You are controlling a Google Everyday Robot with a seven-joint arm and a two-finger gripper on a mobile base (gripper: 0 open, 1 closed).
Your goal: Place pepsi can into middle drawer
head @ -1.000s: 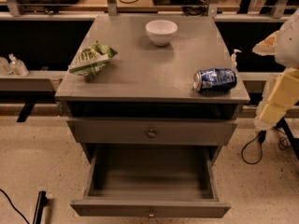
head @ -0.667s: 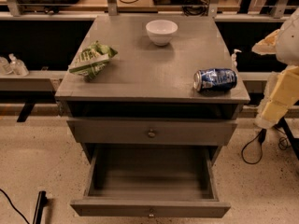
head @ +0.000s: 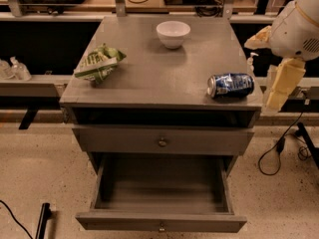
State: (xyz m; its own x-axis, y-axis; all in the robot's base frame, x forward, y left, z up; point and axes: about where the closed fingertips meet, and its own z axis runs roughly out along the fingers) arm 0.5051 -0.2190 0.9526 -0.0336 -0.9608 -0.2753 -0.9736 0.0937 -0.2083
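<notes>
Your gripper [head: 280, 88] hangs just right of the cabinet top [head: 149, 73], open; pepsi can [head: 231, 85] lies sideways there, middle drawer [head: 124, 222] pulled out.

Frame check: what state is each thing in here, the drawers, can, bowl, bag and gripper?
Pepsi can: on its side on the cabinet top, near the right front corner.
Middle drawer: pulled open, empty.
Upper drawer: closed.
Bowl: upright at the back; looks empty.
Snack bag: lying crumpled on the left side.
Gripper: off the cabinet's right edge, apart from the can.
</notes>
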